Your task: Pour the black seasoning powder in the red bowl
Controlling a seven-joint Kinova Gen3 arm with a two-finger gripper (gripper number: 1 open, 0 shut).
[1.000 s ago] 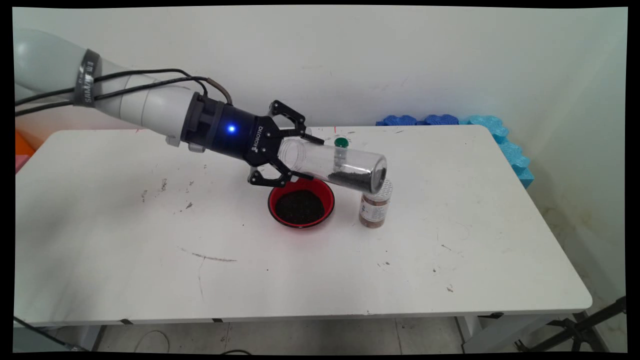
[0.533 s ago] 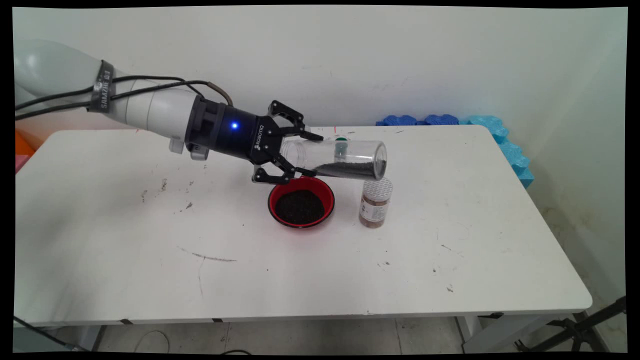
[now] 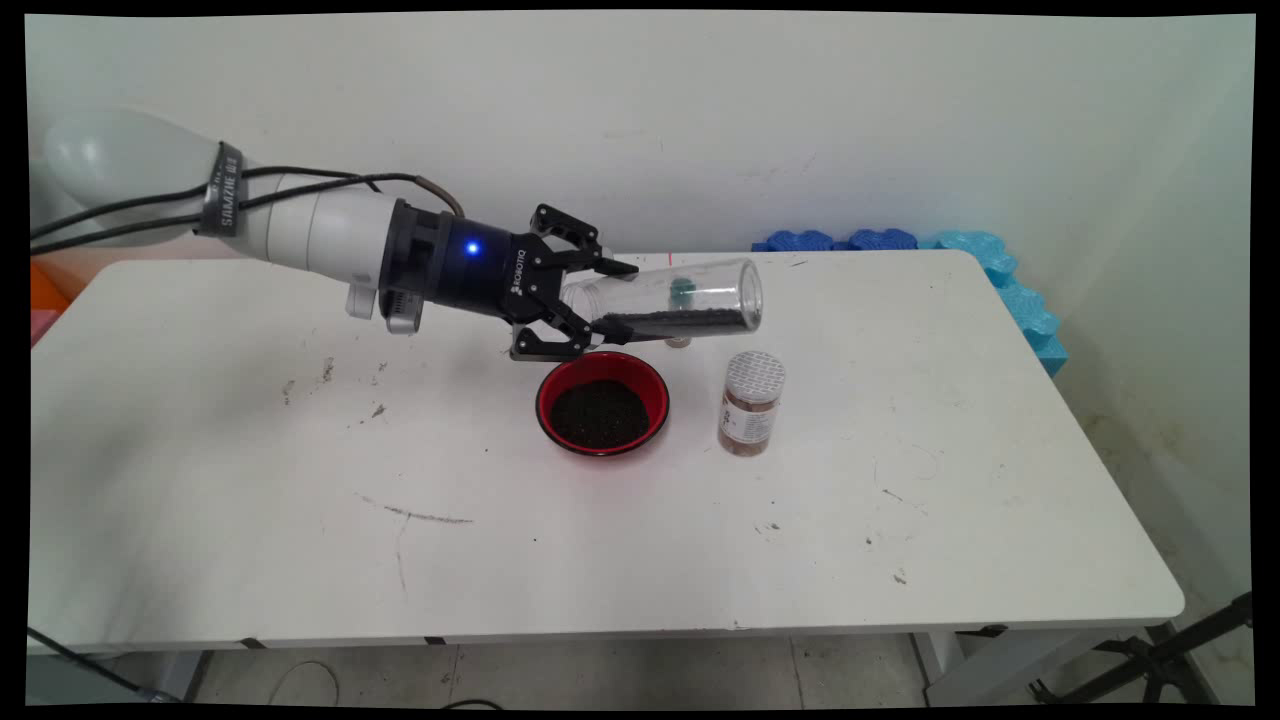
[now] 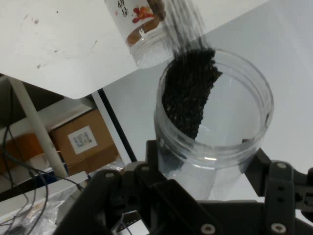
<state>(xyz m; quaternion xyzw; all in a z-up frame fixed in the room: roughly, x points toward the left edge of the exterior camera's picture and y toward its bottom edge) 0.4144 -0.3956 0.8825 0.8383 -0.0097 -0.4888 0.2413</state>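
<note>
Jar's tipped back up since a second ago, now lying near level, dark grains spread along its lower wall.
My pincer (image 3: 598,305) grips the clear jar (image 3: 672,297) by its mouth end, above the red bowl (image 3: 602,402) of dark grains; spice bottle (image 3: 751,404) stands just right on the table (image 3: 250,480).

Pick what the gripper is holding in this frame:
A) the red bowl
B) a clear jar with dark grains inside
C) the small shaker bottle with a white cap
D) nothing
B: the gripper is shut on the clear jar, held sideways above the red bowl, near the shaker bottle.
</note>
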